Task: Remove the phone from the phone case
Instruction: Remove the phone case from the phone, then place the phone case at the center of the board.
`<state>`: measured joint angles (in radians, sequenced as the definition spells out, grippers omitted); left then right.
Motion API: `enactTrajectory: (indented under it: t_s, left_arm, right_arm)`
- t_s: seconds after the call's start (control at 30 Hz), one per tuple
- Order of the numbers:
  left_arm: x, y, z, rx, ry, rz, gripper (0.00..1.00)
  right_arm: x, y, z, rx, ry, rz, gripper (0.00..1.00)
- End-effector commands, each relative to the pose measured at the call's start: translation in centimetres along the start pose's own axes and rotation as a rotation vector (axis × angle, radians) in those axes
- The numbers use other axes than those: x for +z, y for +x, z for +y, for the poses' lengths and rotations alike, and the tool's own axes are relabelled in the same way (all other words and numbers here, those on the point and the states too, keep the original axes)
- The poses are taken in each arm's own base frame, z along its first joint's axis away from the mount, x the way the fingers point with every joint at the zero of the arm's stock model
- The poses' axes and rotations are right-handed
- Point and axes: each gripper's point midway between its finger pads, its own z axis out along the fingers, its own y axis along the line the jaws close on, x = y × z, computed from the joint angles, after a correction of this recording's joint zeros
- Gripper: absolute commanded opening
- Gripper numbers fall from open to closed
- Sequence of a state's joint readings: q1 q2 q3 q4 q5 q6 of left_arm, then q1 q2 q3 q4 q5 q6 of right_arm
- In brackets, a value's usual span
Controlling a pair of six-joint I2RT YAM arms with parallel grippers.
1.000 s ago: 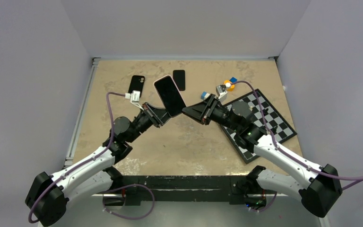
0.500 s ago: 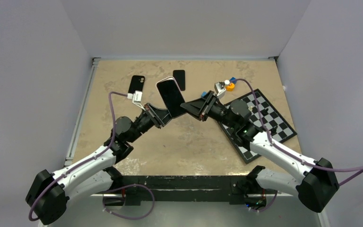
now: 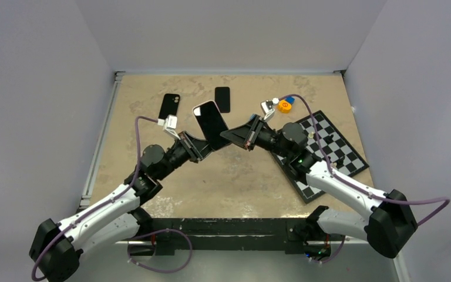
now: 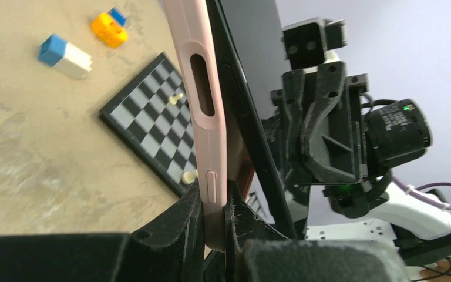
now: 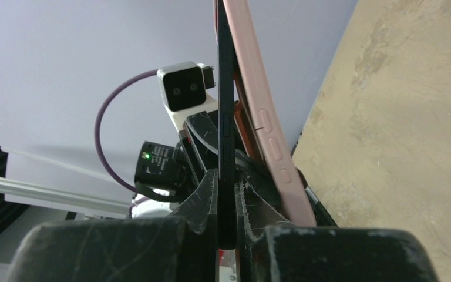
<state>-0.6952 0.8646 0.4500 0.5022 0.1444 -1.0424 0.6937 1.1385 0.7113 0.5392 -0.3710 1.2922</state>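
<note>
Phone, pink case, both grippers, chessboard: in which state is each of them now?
phone: in the air, partly out of the pink case, parted from it at the gripped end
pink case: in the air, half peeled off the phone
left gripper: shut on the pink case
right gripper: shut on the phone
chessboard: flat on the table

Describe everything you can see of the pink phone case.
The phone case is pale pink, matte, rubbery-looking, with an oval side slot and a raised button. It is held roughly flat above the table, one end clamped by the left gripper. The dark phone, pinched by the right gripper, splays away from it on one side.
</note>
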Motion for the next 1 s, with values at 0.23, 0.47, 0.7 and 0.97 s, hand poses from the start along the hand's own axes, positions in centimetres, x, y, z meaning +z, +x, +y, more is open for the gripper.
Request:
enactTrajectory:
  t_s: [0.23, 0.47, 0.7, 0.97]
  left_arm:
    - [-6.6, -0.4, 7.7, 0.285, -0.546, 0.235, 0.00]
    - [-10.0, -1.7, 9.3, 0.421, -0.735, 0.487, 0.00]
    - [-11.5, -3.5, 14.2, 0.288, -0.852, 0.652, 0.00]
    - [-11.5, -5.3, 19.9, 0.184, -0.933, 0.740, 0.00]
  right_arm:
    - [-5.2, 0.5, 7.6, -0.166, -0.145, 0.009, 0.00]
    - [-8.1, -1.3, 6.7, -0.387, 0.016, -0.101, 0.00]
    - [-9.8, -1.6, 7.3, -0.484, 0.041, -0.128, 0.00]
    - [-10.2, -0.2, 5.5, -0.507, 0.056, -0.062, 0.00]
